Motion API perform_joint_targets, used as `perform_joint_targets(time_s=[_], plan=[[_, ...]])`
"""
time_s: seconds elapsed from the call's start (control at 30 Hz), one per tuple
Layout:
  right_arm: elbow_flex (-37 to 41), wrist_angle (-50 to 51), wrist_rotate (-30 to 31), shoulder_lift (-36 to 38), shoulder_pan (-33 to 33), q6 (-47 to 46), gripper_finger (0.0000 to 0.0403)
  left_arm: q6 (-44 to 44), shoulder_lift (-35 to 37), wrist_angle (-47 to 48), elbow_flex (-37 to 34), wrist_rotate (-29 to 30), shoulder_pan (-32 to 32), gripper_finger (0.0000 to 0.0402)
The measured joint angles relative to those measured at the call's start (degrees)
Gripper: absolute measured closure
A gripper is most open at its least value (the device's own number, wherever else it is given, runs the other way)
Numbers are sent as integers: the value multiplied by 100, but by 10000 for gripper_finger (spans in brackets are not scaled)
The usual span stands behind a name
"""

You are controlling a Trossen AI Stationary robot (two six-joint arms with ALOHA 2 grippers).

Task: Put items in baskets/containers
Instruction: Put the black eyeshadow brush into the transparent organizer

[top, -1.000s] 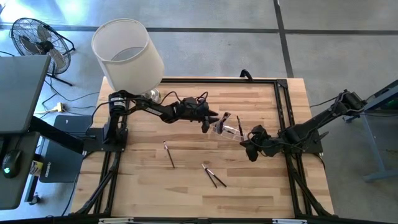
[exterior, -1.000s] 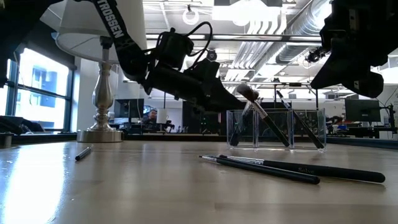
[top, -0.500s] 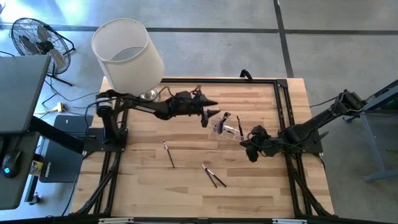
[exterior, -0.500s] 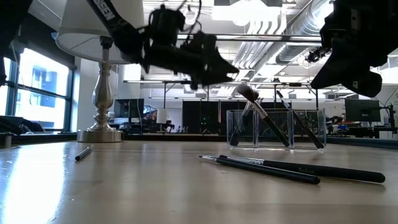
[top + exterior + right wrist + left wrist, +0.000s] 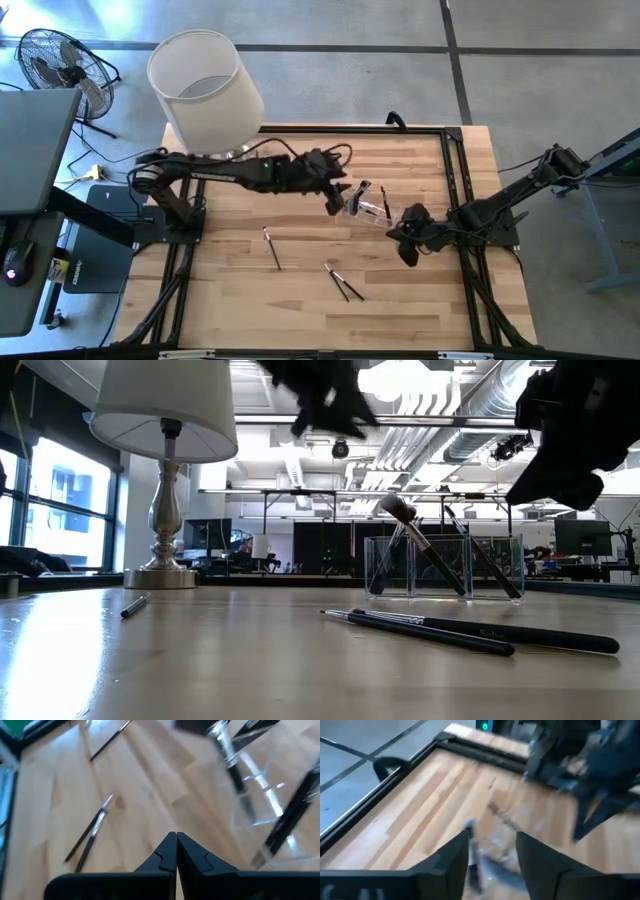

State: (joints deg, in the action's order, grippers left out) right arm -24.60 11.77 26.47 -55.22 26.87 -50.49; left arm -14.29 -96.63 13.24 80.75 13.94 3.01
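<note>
Already several brushes (image 5: 430, 555) stood in the clear box (image 5: 445, 567), three lay loose on the table (image 5: 230, 290), left gripper (image 5: 340, 196) parted and empty, right gripper (image 5: 405, 245) pinched closed.

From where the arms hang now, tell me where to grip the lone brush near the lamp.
Grip the lone brush mid-handle, coming straight down, fingers across its length. It lies flat and apart from the crossed pair, so both sides look free.

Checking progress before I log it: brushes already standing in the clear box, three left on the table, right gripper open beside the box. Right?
Not quite: the right gripper is shut, fingers pressed together in the right wrist view. The rest holds: brushes stand in the clear box, three lie on the table.
</note>
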Motion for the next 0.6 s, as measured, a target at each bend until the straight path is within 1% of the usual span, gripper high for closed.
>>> perform_joint_targets(time_s=[0.07, 0.17, 0.23, 0.3, 0.33, 0.4, 0.5, 0.57, 0.6], plan=[[0, 2, -374, 0, 0, 0, 402, -393, -248, 490, 423, 225, -267, 269], [0, 40, -885, 0, 13, 101, 402, -748, -499, 1188, 725, 306, -611, 310], [0, 98, -1065, 0, 37, 187, 402, -926, -709, 861, 979, 375, -786, 341], [0, 126, -1116, 2, 69, 206, 402, -1214, -709, 1290, 1019, 432, -980, 375], [-3, 124, -1139, 4, 85, 162, 402, -1359, -741, 1435, 1087, 357, -1082, 388], [-4, 120, -1259, 7, 103, 65, 402, -1634, -768, 1578, 1201, 271, -1296, 394], [-9, 74, -1417, 13, 103, -10, 402, -1972, -886, 1797, 1330, 388, -1680, 390], [-9, 41, -1458, 12, 103, 31, 402, -2039, -930, 2401, 1339, 479, -1952, 397], [-9, 34, -1464, 15, 103, 104, 402, -2012, -930, 2509, 1355, 473, -2065, 399]])
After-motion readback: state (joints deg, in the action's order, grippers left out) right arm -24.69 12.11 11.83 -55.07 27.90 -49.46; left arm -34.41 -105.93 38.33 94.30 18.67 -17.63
